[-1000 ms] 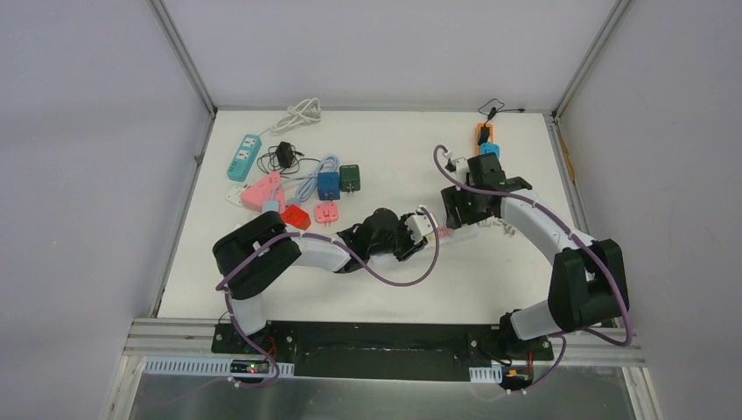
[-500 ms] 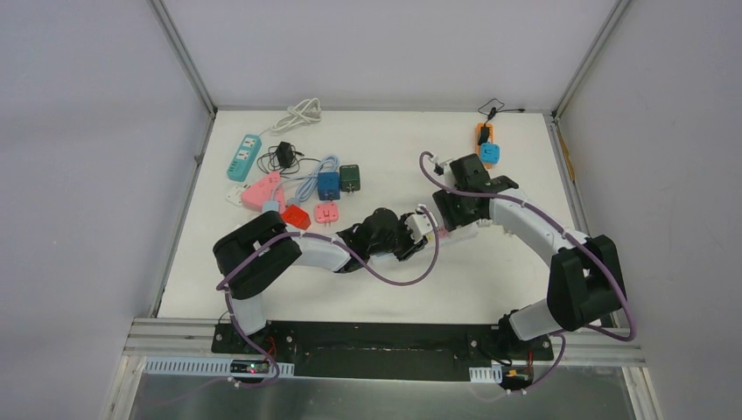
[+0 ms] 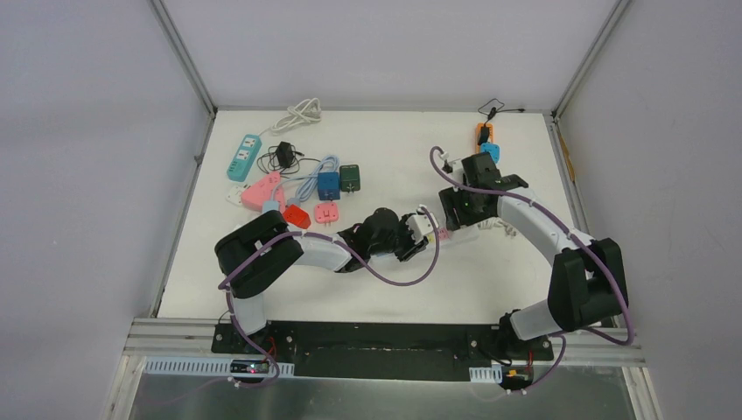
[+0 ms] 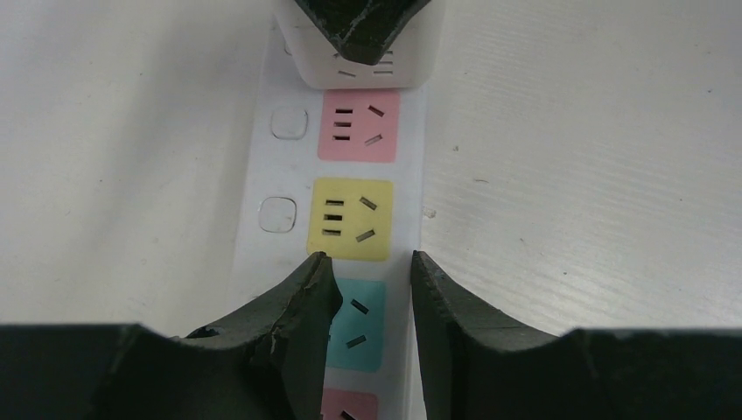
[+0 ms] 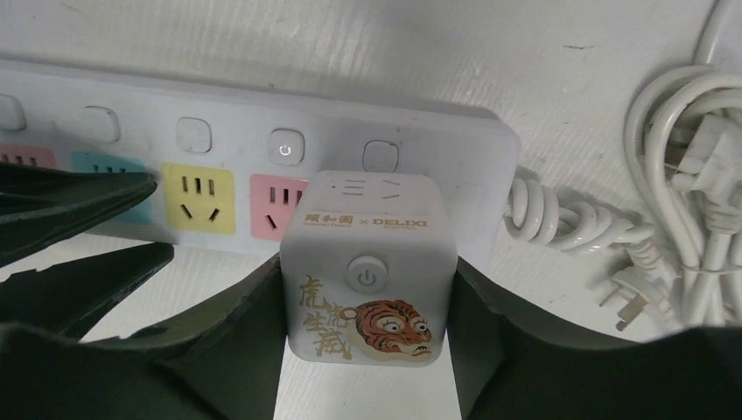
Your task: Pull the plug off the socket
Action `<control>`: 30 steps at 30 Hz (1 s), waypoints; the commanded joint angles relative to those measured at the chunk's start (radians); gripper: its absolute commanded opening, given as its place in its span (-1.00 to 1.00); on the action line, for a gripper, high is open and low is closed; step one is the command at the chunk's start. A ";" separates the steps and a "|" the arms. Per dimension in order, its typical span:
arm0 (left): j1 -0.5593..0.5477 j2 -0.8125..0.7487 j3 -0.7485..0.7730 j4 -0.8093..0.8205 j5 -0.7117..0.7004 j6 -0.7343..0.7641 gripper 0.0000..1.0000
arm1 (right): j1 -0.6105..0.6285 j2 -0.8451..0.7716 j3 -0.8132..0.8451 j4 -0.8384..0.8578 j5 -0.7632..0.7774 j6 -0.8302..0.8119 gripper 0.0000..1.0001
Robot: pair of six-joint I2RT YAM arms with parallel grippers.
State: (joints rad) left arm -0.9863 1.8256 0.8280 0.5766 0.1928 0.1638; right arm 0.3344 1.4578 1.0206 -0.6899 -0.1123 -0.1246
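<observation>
Top external view: a cluster of coloured adapters [image 3: 325,186] lies at the upper left of the table [image 3: 385,149]. Right of it, at mid-frame, the left gripper [image 3: 418,229] reaches to the left part of the strip [image 3: 442,234]. The right gripper [image 3: 457,214] is just beyond it, over the strip's right part. An orange strip [image 3: 482,133] lies at the upper right corner.

Left wrist view: the left gripper [image 4: 367,271] is narrowly parted. Its fingertips [image 4: 311,293] rest on the strip [image 4: 278,166] on either side of the blue socket. The left one lies over the button row and the right one sits at the strip's right edge. It holds the strip. At the top of the frame the plug [image 4: 302,61] stands on the strip, just past the pink socket.

Right wrist view: the left gripper's dark fingers show at the left edge, over the strip [image 5: 227,131]. At centre, the right gripper [image 5: 366,289] is closed on the plug [image 5: 367,262], a white cube with a tiger picture. One finger [image 5: 236,324] presses each side of it. The plug sits over the strip's end socket. Whether its pins are fully in cannot be told. A coiled white cord [image 5: 560,219] lies at the right.
</observation>
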 commanded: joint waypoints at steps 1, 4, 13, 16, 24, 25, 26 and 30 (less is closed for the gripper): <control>0.011 0.063 -0.016 -0.130 0.017 -0.035 -0.27 | 0.141 0.006 0.121 -0.049 -0.014 0.008 -1.00; 0.012 0.061 -0.016 -0.133 0.017 -0.036 -0.27 | 0.170 0.032 0.143 -0.066 0.097 -0.028 -1.00; 0.015 0.070 -0.014 -0.133 0.023 -0.040 -0.27 | 0.138 -0.020 0.084 -0.064 0.216 -0.114 -1.00; 0.014 0.073 -0.014 -0.131 0.027 -0.043 -0.27 | 0.086 -0.039 0.074 -0.072 -0.044 -0.039 -1.00; 0.018 0.067 -0.026 -0.121 0.025 -0.051 -0.27 | 0.071 -0.029 0.126 -0.081 -0.322 0.043 -1.00; 0.018 0.067 -0.025 -0.122 0.025 -0.053 -0.27 | 0.072 -0.031 0.129 -0.088 -0.243 0.022 -1.00; 0.018 0.067 -0.024 -0.123 0.025 -0.055 -0.27 | 0.071 -0.033 0.130 -0.094 -0.153 -0.004 -1.00; 0.018 0.070 -0.017 -0.132 0.029 -0.057 -0.27 | 0.072 -0.063 0.119 -0.099 0.100 -0.100 -1.00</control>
State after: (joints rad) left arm -0.9794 1.8320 0.8288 0.5854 0.2104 0.1394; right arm 0.3725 1.4929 1.0847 -0.7490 -0.0753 -0.1520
